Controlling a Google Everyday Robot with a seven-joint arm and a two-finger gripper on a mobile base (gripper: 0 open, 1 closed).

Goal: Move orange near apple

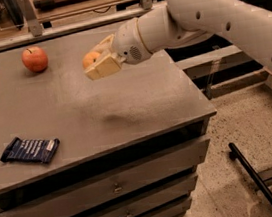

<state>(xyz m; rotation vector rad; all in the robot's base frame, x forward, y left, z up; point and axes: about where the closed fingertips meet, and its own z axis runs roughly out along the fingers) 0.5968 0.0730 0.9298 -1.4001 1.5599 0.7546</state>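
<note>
Gripper [97,60] over the far half of the grey cabinet top [139,97], carried by the white arm [202,5] that reaches in from the right. Tan fingers [104,67] clamped on the orange [90,59], one above it and one below; the fruit shows only at its left side. Orange held off the surface, with a soft shadow on the top nearer the camera. Apple [34,59] rests at the far left of the top, stem up, left of the orange and apart from it. Dark blue packet [29,149] lies flat near the left front edge, well apart from both fruits. Drawers [116,186] below the top are closed.
</note>
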